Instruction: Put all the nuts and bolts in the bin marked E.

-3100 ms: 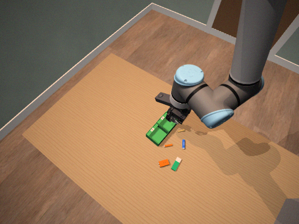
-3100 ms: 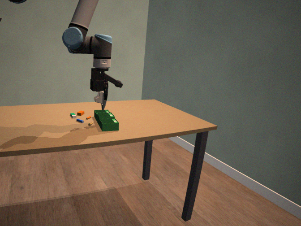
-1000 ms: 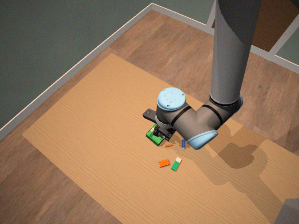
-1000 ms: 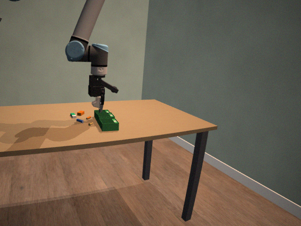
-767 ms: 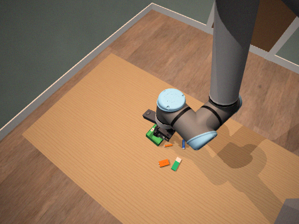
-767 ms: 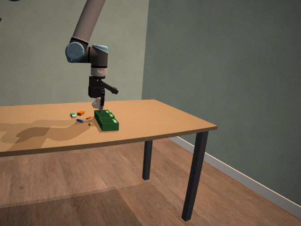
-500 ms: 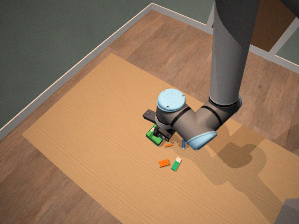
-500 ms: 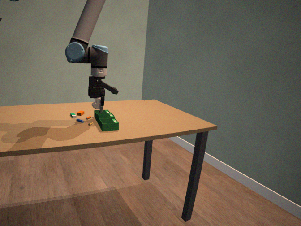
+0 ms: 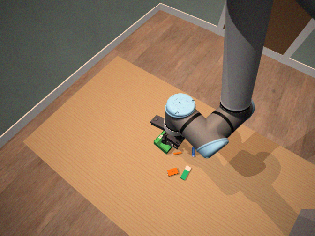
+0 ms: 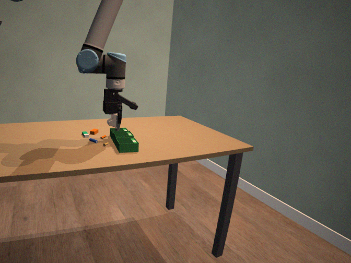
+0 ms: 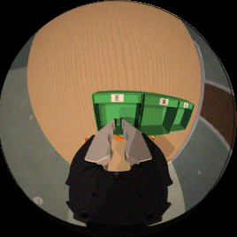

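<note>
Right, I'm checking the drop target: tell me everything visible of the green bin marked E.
The green open-topped bin marked E looks like plastic. It is rectangular, with a white label bearing a black E on its far rim. It stands upright on the light wooden table, at the end of a row of three, its side against the green bin marked X. The closed pincer hangs over it; the part of the inside that shows is bare.
</note>
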{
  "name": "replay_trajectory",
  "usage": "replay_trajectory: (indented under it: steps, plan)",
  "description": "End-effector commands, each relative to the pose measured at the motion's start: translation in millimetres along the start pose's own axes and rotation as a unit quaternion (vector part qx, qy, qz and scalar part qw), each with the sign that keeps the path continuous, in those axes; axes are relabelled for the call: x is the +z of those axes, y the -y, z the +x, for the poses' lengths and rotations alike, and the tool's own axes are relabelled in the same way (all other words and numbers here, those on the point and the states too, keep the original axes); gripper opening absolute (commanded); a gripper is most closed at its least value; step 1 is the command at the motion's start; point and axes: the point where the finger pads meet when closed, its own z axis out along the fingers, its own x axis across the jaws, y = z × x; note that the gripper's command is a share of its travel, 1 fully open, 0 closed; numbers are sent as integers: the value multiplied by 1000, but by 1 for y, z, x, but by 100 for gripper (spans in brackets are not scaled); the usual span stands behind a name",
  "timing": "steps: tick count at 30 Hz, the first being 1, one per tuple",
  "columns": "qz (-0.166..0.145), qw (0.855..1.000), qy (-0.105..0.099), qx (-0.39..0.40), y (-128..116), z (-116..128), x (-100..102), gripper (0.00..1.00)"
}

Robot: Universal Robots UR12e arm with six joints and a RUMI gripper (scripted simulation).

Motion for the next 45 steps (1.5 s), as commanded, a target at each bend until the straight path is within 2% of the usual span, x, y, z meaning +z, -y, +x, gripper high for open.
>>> replay_trajectory:
  steps: [1,21,45]
  plan:
    - [0,1000,0,0,0,0,0,4]
    - [0,1000,0,0,0,0,0,4]
    - [0,1000,0,0,0,0,-30,4]
